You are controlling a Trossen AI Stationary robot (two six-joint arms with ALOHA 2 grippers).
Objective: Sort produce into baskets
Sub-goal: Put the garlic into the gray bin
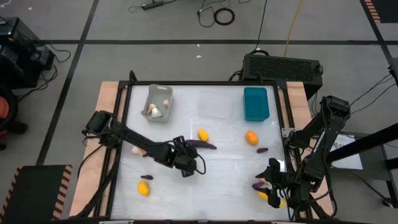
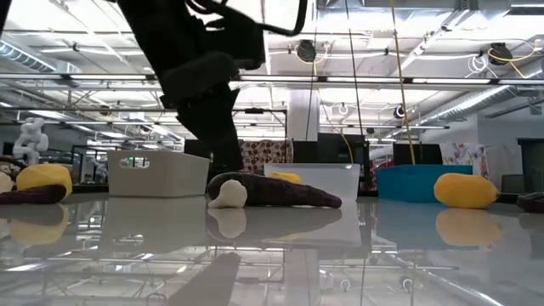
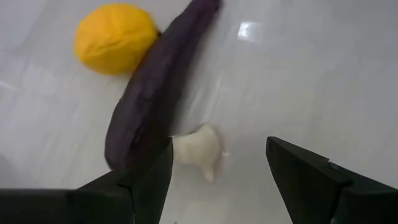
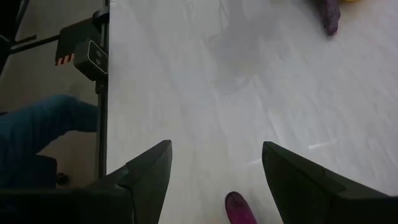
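Observation:
My left gripper (image 1: 186, 165) is open and low over the table's middle. In its wrist view (image 3: 219, 146) a whitish mushroom piece (image 3: 198, 149) lies on the table between its fingers, close to one of them. A long dark purple eggplant piece (image 3: 155, 93) lies beside that finger, and a yellow fruit (image 3: 115, 37) lies beyond it. The low view shows the mushroom piece (image 2: 227, 194) against the eggplant's end (image 2: 280, 191). My right gripper (image 1: 272, 180) is open near the near right corner, with a small purple piece (image 4: 239, 208) on the table between its fingers. The grey basket (image 1: 158, 102) holds mushroom pieces.
The clear basket (image 1: 214, 106) and the teal basket (image 1: 255, 102) stand at the far side. An orange fruit (image 1: 251, 137) and a small purple piece (image 1: 262, 149) lie right of middle. A yellow fruit (image 1: 143, 188) and a purple piece (image 1: 147, 177) lie near left. A black vented box (image 1: 283, 65) sits beyond the table.

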